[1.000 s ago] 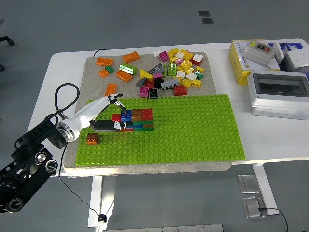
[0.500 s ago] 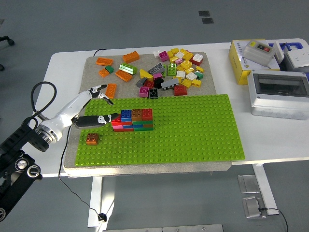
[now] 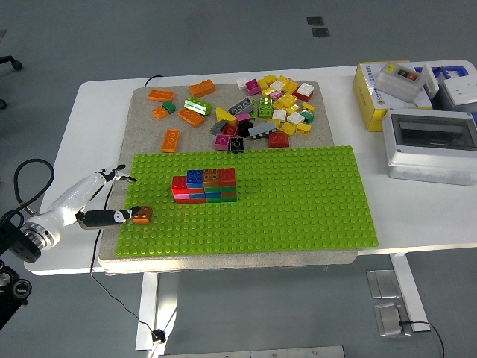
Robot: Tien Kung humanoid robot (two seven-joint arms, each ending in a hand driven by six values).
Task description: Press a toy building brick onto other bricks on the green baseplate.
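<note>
Illumination over my workspace is bright, even and diffuse, apparently from overhead. Shadows are soft and short: the brick stack (image 3: 205, 186) casts only a thin dark edge on the green baseplate (image 3: 298, 194), and the white table (image 3: 417, 212) throws a pale, blurred shadow onto the grey floor (image 3: 223, 30) below its near edge. The table surface reads near white but retains detail; no hard glare is visible. The translucent cover of the grey box (image 3: 431, 145) carries a mild sheen. Colours are saturated and cleanly separated. Focus is sharp across the table. My left hand (image 3: 104, 201) shows slight softness at its fingertips. The table edges look slightly bowed toward the frame borders.
</note>
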